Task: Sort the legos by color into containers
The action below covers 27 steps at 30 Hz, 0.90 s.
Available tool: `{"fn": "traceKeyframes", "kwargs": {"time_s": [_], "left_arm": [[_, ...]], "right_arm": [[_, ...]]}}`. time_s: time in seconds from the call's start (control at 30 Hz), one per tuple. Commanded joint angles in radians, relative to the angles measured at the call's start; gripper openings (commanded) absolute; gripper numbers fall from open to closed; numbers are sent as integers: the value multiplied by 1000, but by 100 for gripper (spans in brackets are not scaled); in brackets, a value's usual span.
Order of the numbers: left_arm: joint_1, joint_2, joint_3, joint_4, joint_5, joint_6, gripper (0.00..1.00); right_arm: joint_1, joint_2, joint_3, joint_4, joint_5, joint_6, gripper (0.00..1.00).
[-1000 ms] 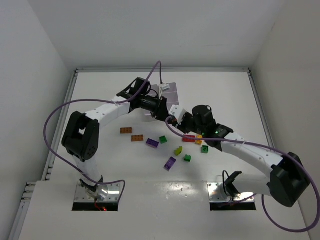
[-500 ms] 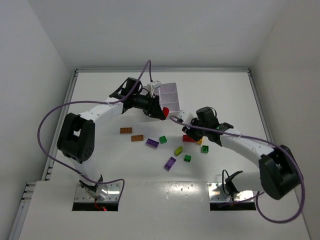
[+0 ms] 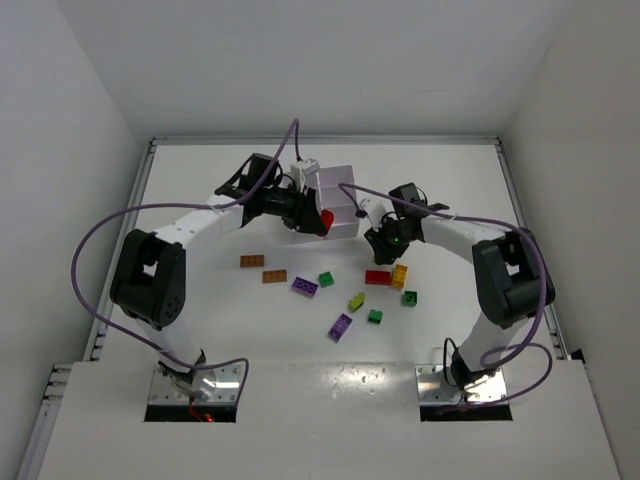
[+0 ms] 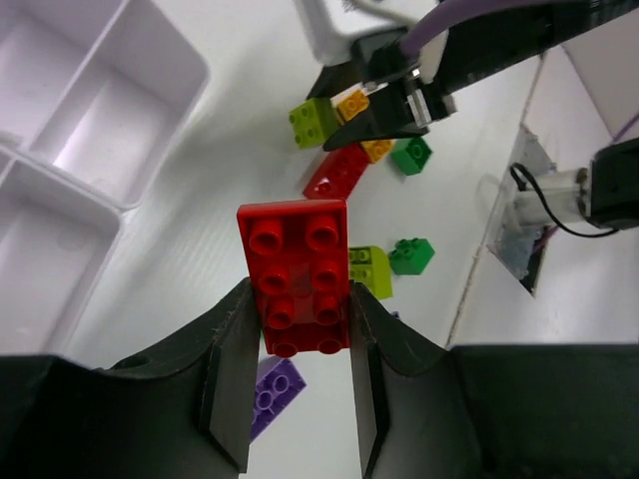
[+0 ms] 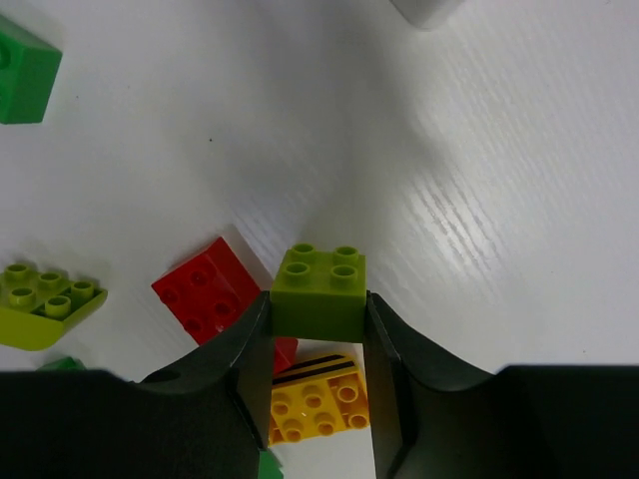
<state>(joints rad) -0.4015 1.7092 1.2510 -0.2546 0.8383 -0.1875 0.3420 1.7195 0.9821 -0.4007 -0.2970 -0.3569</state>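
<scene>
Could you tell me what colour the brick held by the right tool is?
Lime green; the brick shows most clearly in the right wrist view.

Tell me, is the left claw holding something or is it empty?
Holding. The left claw is shut on a red brick, which is clamped by its long sides with its studs facing the wrist camera.

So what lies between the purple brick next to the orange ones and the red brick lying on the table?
One dark green brick, closer to the purple brick than to the red brick. The top external view shows it.
</scene>
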Motion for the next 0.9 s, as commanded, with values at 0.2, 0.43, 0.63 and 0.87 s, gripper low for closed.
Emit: {"fn": "traceKeyframes", "kwargs": {"time_s": [0.2, 0.43, 0.63, 0.87], "left_arm": [[12, -42, 125, -24, -477, 94, 3], [21, 136, 407, -129, -680, 184, 3], [30, 248, 504, -204, -689, 227, 8], [30, 308, 531, -222, -758, 336, 12]], "right_arm": [[-44, -50, 67, 31, -79, 32, 0], [-44, -90, 98, 42, -90, 117, 0], [-44, -101, 107, 54, -99, 118, 0], [-44, -101, 116, 54, -99, 118, 0]]}}
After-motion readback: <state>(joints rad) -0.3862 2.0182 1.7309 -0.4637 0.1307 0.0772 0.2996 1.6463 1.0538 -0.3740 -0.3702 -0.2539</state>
